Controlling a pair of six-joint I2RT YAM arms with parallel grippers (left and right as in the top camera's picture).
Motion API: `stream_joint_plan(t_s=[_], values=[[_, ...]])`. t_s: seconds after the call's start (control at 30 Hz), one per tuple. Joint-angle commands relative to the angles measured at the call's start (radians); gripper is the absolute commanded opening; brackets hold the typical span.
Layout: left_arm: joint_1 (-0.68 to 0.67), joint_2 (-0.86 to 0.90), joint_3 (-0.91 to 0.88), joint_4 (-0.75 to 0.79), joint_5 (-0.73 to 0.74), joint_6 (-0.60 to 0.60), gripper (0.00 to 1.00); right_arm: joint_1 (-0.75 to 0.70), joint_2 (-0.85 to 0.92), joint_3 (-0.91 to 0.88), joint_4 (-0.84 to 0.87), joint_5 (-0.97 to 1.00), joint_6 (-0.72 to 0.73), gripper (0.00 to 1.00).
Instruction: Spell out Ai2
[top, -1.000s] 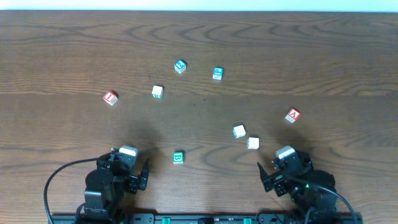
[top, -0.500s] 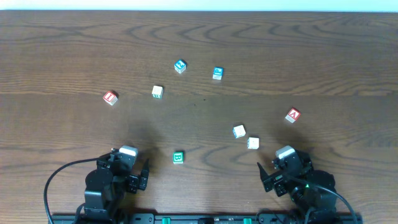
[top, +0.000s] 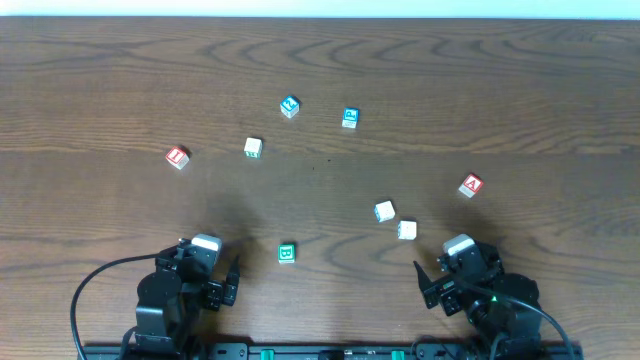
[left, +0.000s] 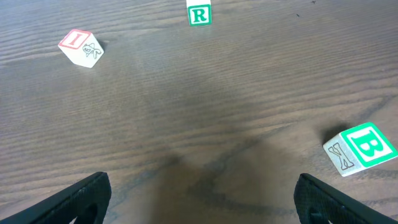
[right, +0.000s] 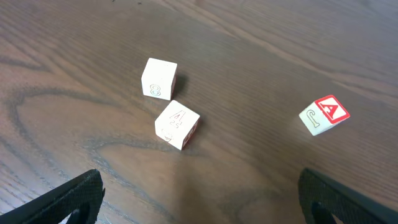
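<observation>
Though scattered — I block (top: 177, 156), A block (top: 471, 185)

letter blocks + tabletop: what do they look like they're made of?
A block and B block: probably painted wood. Their side faces are pale and matte, the edges are crisp, and the letters are printed in colour. Tabletop: dark brown with wood grain and a low sheen. Solid wood, veneer or laminate; can't tell.

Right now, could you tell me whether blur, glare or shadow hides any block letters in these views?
Overhead: even light, no glare, but the blocks are small; the I block, A block and B block read. Left wrist: sharp, B block and R block clear, soft shadow on the table. Right wrist: sharp, 8 block and 4 block pale but legible.
</observation>
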Motion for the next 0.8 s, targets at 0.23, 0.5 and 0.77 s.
stream_joint_plan(t_s=[0.23,0.5,0.77], values=[[0.002,-0.007,-0.007,0.038,-0.025,-0.001,0.95,-0.006,-0.009,-0.015,-0.001,-0.007,-0.011,0.99],[0.002,-0.007,-0.007,0.109,0.156,-0.028,0.95,-0.006,-0.009,-0.015,-0.001,-0.007,-0.012,0.99],[0.002,-0.006,-0.007,0.257,0.202,-0.153,0.95,-0.006,-0.009,-0.015,-0.001,-0.007,-0.012,0.99]])
